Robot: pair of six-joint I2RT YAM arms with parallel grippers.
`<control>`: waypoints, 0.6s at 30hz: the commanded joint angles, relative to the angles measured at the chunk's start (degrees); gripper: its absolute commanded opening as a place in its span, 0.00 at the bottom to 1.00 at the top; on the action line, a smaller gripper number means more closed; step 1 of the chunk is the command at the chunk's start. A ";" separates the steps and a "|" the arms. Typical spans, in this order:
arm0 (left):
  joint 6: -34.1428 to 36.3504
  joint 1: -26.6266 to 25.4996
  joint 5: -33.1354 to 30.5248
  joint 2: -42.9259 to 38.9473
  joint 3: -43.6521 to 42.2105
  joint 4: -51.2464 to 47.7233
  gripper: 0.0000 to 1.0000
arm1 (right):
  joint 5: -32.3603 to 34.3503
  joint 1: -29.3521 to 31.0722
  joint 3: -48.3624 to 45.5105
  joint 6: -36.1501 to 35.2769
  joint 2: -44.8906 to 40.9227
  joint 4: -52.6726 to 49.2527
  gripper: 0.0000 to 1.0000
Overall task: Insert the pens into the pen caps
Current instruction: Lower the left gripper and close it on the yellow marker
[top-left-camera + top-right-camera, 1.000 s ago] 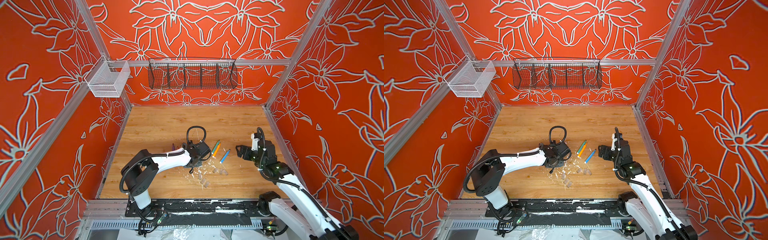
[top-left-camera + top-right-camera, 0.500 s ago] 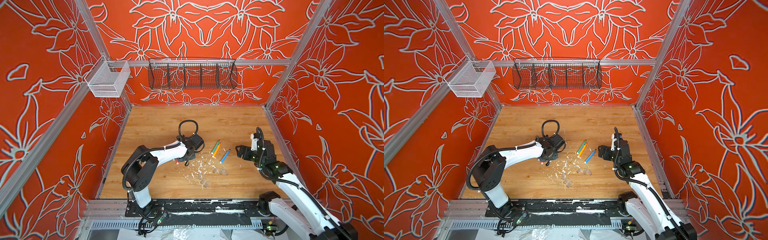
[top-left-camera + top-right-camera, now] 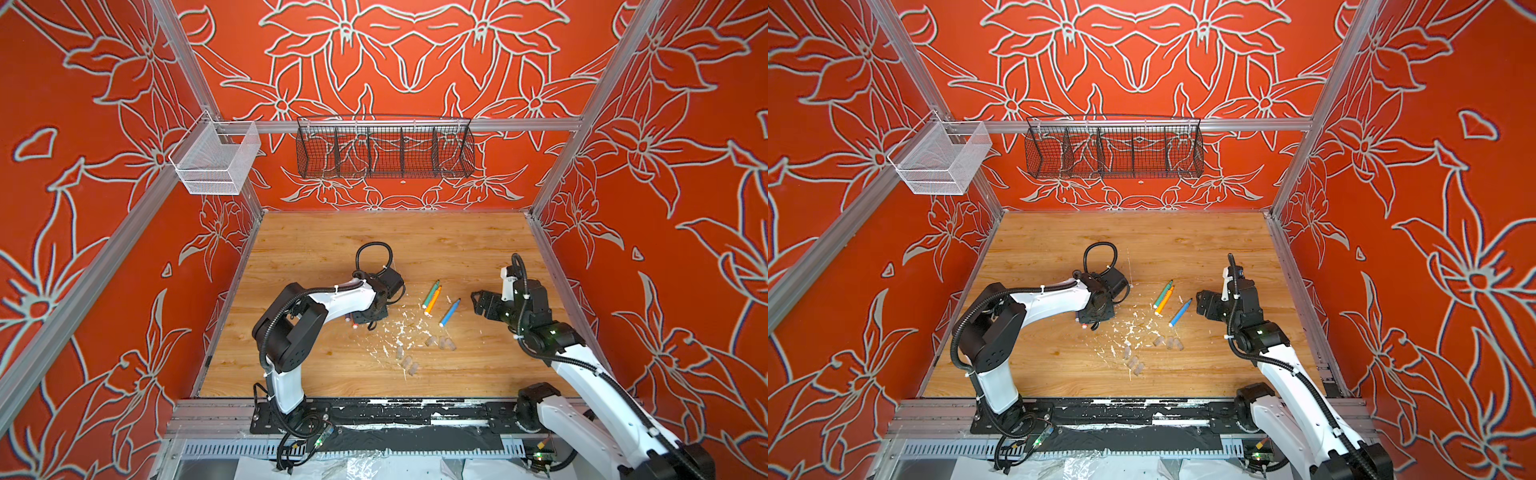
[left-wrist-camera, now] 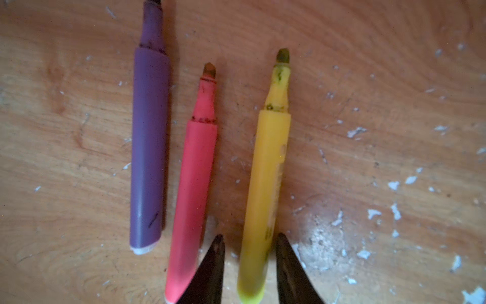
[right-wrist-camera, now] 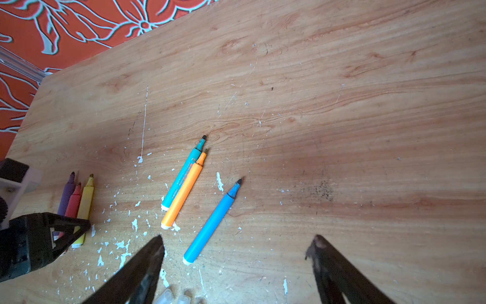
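a wooden table (image 3: 374,241) enclosed by orange flowered walls (image 3: 83,208), seen from above. directions read as a clock face with 12 at the back wall.

near the table's centre, the left gripper (image 4: 249,237) points down over 3 pens lying side by side on the wood: a purple pen (image 4: 148,158), a pink pen (image 4: 194,184) and a yellow pen (image 4: 265,184). in the left wrist view its jaws are narrowly parted, 1 on each side of the yellow pen near its back end. a sliver of wood shows between that pen and the jaw on the pink pen's side, so the jaws are not clamped on it.

at 3 o'clock from this gripper lie a green pen (image 5: 184,172) and an orange pen (image 5: 185,189), touching along their length, tips toward 1 o'clock. a blue pen (image 5: 213,222) lies apart from them at their 4 o'clock, on the same slant. all 6 pens have bare tips.

the right gripper (image 5: 238,237) hovers at 3 o'clock from the blue pen, close beside it, its jaws spread wide.

6 clear pen caps (image 3: 444,343) lie on the table at 5 o'clock from the left gripper, in 2 loose groups of 3, among scattered white flecks (image 3: 399,330).
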 commanded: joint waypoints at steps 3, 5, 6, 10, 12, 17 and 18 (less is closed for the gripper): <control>0.38 0.69 1.29 3.28 0.84 0.18 0.29 | 0.55 -0.18 2.09 0.19 0.35 -0.48 0.89; 0.47 0.80 1.20 3.59 0.80 0.27 0.29 | 0.43 -0.13 2.05 0.17 0.54 -0.46 0.89; 0.47 0.89 1.25 3.66 0.84 0.27 0.29 | 0.28 -0.18 2.20 0.06 0.58 -0.43 0.89; 0.63 1.15 1.29 3.84 0.49 0.34 0.25 | 0.17 -0.17 2.22 0.08 0.85 -0.41 0.89; 0.65 1.24 1.20 3.93 0.12 0.44 0.23 | 0.18 -0.10 2.24 0.10 0.99 -0.42 0.89; 0.69 1.75 2.79 3.54 -1.75 2.34 0.16 | 0.07 -0.17 2.35 0.10 1.16 -0.48 0.89; 0.57 1.77 3.02 3.23 -2.32 2.78 0.15 | 0.08 -0.18 2.30 0.10 1.15 -0.46 0.89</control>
